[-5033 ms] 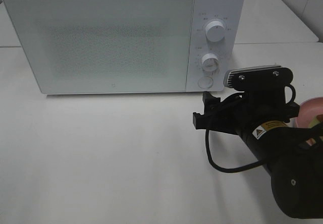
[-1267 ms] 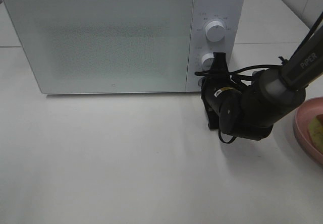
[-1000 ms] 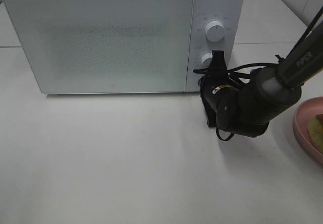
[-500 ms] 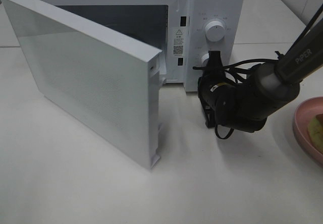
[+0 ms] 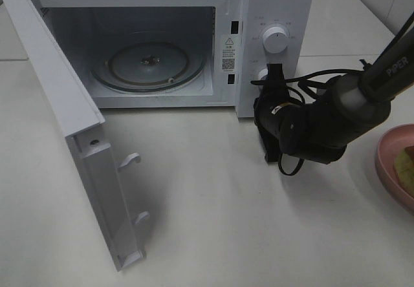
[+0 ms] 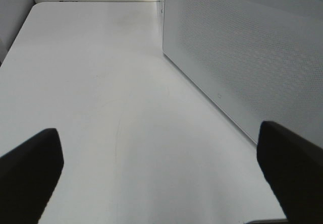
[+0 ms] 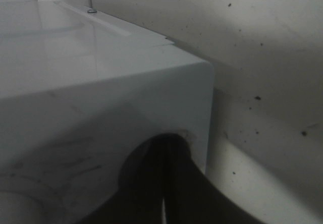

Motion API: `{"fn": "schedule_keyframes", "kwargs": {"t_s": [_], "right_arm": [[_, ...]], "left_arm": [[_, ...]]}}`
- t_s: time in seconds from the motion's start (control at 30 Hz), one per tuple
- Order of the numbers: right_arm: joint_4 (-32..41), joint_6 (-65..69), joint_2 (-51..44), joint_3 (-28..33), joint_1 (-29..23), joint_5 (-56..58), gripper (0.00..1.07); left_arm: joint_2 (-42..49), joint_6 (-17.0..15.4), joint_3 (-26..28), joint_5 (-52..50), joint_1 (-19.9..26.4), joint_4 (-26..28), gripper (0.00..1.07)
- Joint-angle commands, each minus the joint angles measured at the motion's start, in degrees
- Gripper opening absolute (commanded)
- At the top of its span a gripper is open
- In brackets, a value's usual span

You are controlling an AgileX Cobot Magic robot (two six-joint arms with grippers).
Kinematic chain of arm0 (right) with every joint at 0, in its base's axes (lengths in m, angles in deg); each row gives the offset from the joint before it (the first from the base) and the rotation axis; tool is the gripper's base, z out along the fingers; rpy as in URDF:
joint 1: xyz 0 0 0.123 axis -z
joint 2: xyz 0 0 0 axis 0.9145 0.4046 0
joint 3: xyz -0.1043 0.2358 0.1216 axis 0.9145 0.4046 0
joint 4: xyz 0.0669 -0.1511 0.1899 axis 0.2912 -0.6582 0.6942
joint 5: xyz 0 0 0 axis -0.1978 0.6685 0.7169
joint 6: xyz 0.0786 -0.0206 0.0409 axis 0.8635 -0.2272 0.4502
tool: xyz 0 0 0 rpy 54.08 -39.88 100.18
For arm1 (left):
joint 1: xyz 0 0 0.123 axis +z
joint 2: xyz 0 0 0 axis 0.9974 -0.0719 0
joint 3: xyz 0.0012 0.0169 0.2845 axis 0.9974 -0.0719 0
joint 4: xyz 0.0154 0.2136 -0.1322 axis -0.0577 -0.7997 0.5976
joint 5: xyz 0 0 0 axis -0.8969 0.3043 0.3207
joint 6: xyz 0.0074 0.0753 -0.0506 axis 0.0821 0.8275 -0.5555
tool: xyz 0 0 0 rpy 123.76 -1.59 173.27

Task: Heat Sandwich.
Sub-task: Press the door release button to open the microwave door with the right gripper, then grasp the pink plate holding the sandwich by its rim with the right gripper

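Note:
The white microwave [image 5: 275, 15] stands at the back with its door [image 5: 77, 145] swung wide to the left, showing the glass turntable [image 5: 147, 61] with nothing on it. My right gripper [image 5: 272, 77] is shut, its tip against the lower part of the control panel; in the right wrist view the shut fingers [image 7: 164, 178] press on the white panel [image 7: 101, 98]. At the far right edge a sliver of the sandwich [image 5: 405, 165] lies on the pink plate [image 5: 387, 170]. My left gripper [image 6: 161, 183] is open, with nothing between its pads [image 6: 28, 176], beside the door's outer face [image 6: 242, 57].
Two knobs [image 5: 275, 40] sit on the panel above the right gripper. The right arm [image 5: 323, 125] and its cables stretch between the microwave and the plate. The open door juts out over the left of the white table [image 5: 213, 216].
The microwave door has swung from shut, through half open, to wide open on the left. The right gripper has stayed shut at the control panel.

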Motion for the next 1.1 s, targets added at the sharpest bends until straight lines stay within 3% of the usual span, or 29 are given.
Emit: {"fn": "schedule_keyframes", "kwargs": {"t_s": [0.03,0.67,1.1], "right_arm": [[-5.1,-2.1,-1.7,-2.2,1.7,-6.0,0.01],[-5.3,-6.0,-10.7,8.9,1.7,7.6,0.01],[-5.2,-28.5,-19.7,9.6,1.7,28.8,0.02]], "left_arm": [[1.5,0.2,-0.2,-0.1,-0.3,0.3,1.01],[1.5,0.2,-0.2,-0.1,-0.3,0.3,1.01],[1.5,0.2,-0.2,-0.1,-0.3,0.3,1.01]]}}
